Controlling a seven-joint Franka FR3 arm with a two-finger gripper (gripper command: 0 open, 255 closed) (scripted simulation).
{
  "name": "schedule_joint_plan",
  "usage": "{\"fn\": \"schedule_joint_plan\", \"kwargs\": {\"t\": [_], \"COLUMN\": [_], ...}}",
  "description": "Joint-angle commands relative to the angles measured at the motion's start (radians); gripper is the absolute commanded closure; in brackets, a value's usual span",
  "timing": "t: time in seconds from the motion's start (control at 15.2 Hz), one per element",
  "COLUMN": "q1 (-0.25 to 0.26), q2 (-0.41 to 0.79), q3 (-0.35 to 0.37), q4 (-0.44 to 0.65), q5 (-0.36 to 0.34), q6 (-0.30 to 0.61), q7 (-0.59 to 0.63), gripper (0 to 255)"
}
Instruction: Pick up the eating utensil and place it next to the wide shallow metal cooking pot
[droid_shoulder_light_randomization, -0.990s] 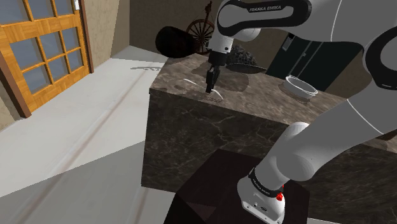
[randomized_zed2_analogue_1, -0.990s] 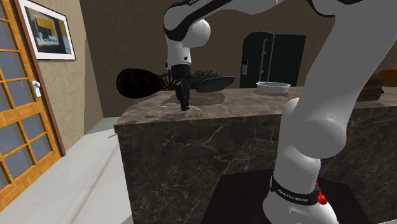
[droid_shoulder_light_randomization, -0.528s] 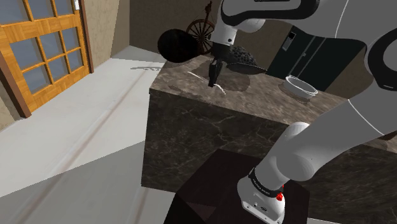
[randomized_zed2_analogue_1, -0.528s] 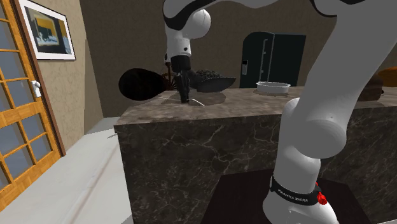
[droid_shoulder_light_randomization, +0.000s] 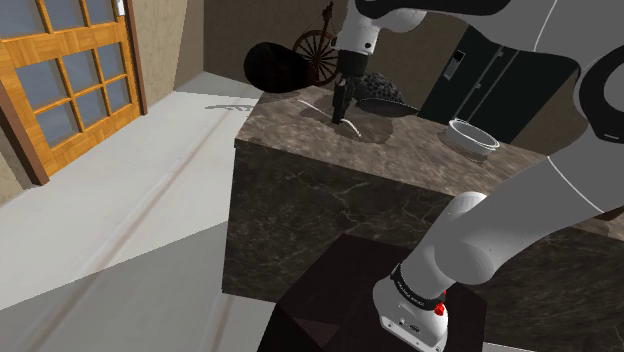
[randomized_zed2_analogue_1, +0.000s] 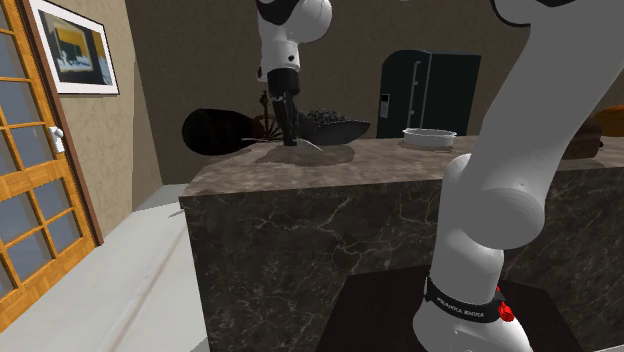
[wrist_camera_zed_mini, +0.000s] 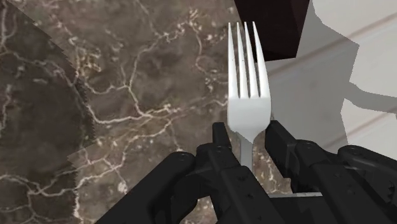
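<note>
Near the surface's (droid_shoulder_light_randomization: 420, 152) far edge, the end effector (wrist_camera_zed_mini: 249, 137) clamps the fork (wrist_camera_zed_mini: 247, 83) at its neck; the fork is probably light, rigid and slick.

It was a home kitchen. A dark veined marble bench (droid_shoulder_light_randomization: 400, 150) stood like an island on a pale grey floor (droid_shoulder_light_randomization: 130, 220), with a shallow silver metal pan (droid_shoulder_light_randomization: 472, 134) near its far edge. Behind it stood a dark two-door refrigerator (randomized_zed2_analogue_1: 430, 90). An orange wooden door with glass panes (droid_shoulder_light_randomization: 65, 75) and a framed picture (randomized_zed2_analogue_1: 78, 47) on the tan wall looked domestic.
</note>
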Motion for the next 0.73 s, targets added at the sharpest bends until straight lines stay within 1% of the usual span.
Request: {"fn": "schedule_joint_plan", "kwargs": {"t": [0.0, 0.46, 0.66], "q1": [0.001, 0.003, -0.027], "q2": [0.001, 0.010, -0.010], "q3": [0.000, 0.001, -0.043], "q4": [0.030, 0.123, 0.111], "q5": [0.001, 0.003, -0.029], "q6": [-0.029, -0.113, -0.126], "q7": [0.003, 0.012, -0.057], "gripper": [255, 255, 255]}}
